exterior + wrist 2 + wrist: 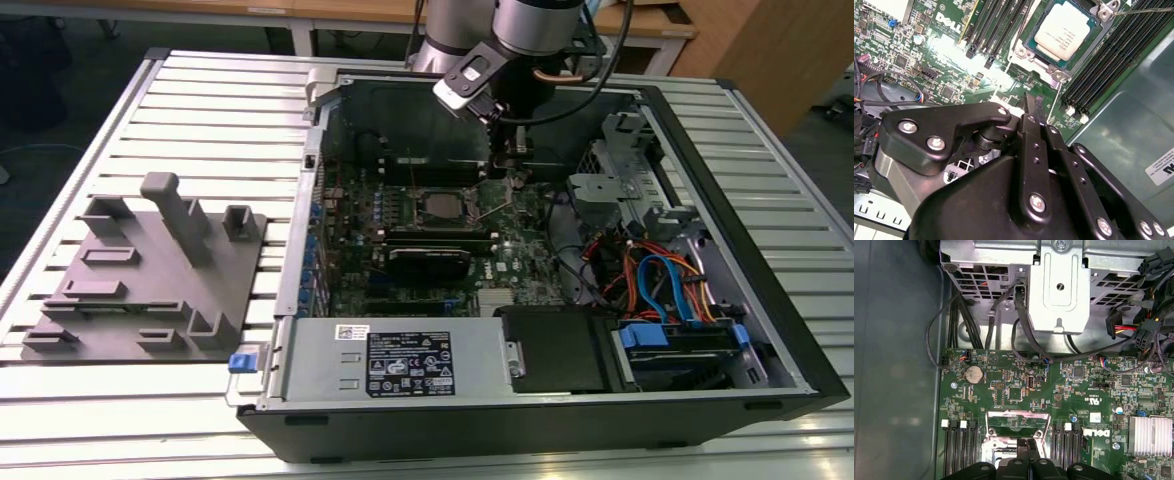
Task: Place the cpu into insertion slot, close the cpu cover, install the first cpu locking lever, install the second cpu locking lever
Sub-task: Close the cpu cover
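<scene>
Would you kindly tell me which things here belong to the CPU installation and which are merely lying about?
Job in hand: cpu, seated in the insertion slot; cpu cover; gripper.

Just lying about: grey fixture block; power supply; memory slots; coin cell battery; heatsink.

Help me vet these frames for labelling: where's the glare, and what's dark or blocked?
Exterior view: the table is bright, the case darker inside. Second wrist view: a washed-out glare patch on the board; the gripper blocks the lower half; the cpu reads cleanly. First wrist view: even light on the board, but the case wall is dim.
</scene>
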`<state>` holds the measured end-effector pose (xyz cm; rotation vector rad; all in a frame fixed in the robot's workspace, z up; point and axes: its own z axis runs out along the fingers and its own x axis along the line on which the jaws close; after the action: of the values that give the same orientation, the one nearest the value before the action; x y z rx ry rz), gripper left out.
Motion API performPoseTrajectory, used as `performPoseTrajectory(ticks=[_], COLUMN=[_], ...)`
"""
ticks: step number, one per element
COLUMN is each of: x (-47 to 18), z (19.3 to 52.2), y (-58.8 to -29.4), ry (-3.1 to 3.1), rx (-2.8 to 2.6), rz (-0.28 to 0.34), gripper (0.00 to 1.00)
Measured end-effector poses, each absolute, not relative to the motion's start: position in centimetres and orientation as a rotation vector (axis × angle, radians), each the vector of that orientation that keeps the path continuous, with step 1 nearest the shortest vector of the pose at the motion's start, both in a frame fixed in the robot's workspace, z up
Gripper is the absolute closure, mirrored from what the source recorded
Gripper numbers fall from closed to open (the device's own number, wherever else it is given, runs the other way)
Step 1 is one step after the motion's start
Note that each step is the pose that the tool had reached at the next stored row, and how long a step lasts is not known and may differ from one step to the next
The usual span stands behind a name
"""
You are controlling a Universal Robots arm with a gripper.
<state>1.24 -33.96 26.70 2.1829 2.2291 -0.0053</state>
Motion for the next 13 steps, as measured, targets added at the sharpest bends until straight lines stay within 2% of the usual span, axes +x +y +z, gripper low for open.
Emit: performPoseTrajectory(ticks=[13], x=[1.85], z=[26.7], y=[-33.96], ry=[2.229], rx=[2.183], rz=[-0.005], gripper=[0.9])
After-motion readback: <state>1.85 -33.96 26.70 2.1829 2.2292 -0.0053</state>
